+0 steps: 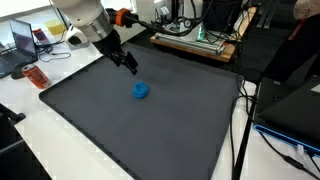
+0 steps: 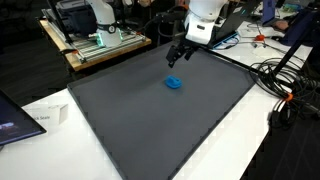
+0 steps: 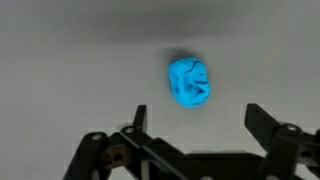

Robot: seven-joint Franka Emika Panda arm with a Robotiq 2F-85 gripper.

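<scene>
- One thing is in play: a small blue crumpled lump (image 1: 141,91) lying on the dark mat (image 1: 120,135). It sits in the half of the mat nearer the robot's base, well in from every edge and corner. It shows in both exterior views (image 2: 174,83).
- Nothing is gripped. The gripper (image 1: 130,68) hangs over the mat with its jaws spread wide and nothing between them, apart from the lump and on the robot's side of it.
- In the wrist view the lump (image 3: 190,83) lies on bare mat ahead of the gripper (image 3: 197,120), roughly in line with the gap between the two fingers and a little off-centre. The fingertips do not reach it.
- Done so far, judging from how things lie: the arm is brought near and roughly lined up with the lump, jaws ready — no more than that.
- Left, as I judge it, is all of the handling itself — there is no contact, no pinch and no lift, and the lump rests flat on the mat.
- Around the mat, none of it touched:
  - a laptop (image 1: 25,42) and a small orange-red item (image 1: 36,76) on the white table (image 1: 15,130) beyond one edge
  - a rack with electronics (image 2: 100,42) beyond the far edge
  - a tangle of cables (image 2: 290,95) beside another corner
</scene>
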